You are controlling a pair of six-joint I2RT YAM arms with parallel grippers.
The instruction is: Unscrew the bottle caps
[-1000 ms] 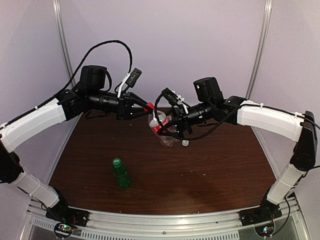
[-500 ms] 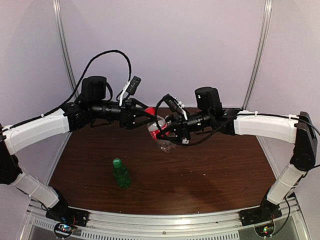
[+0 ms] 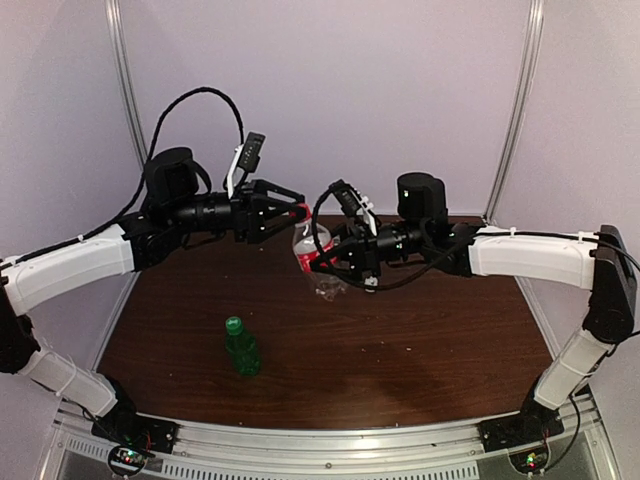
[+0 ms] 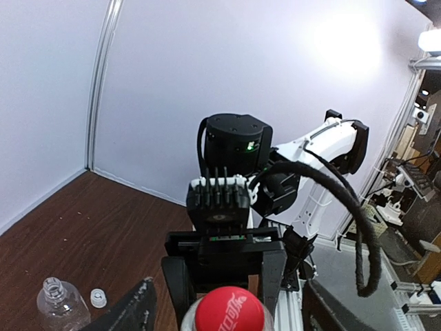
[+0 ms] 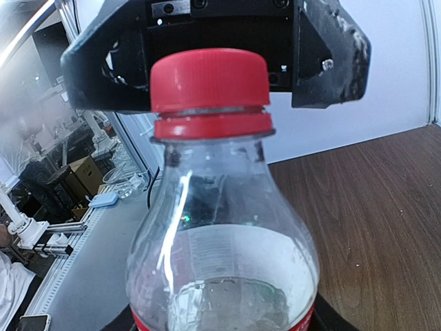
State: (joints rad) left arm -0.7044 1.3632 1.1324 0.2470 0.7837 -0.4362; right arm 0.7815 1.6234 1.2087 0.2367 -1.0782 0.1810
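My right gripper is shut on the body of the clear bottle with the red label, holding it above the table. Its red cap sits on the neck. My left gripper is open, a finger standing on each side of the red cap with a gap to it. The green bottle, upright with its green cap on, stands at the near left. In the left wrist view the wider clear bottle stands uncapped beside a loose white cap.
The brown table ends at a metal rail in front, where both arm bases sit. Lilac walls close in the back and sides. The wider clear bottle stands below the held bottle.
My left gripper has opened off the red cap and now straddles it; that arm has risen slightly. The right gripper has closed tighter on the bottle.
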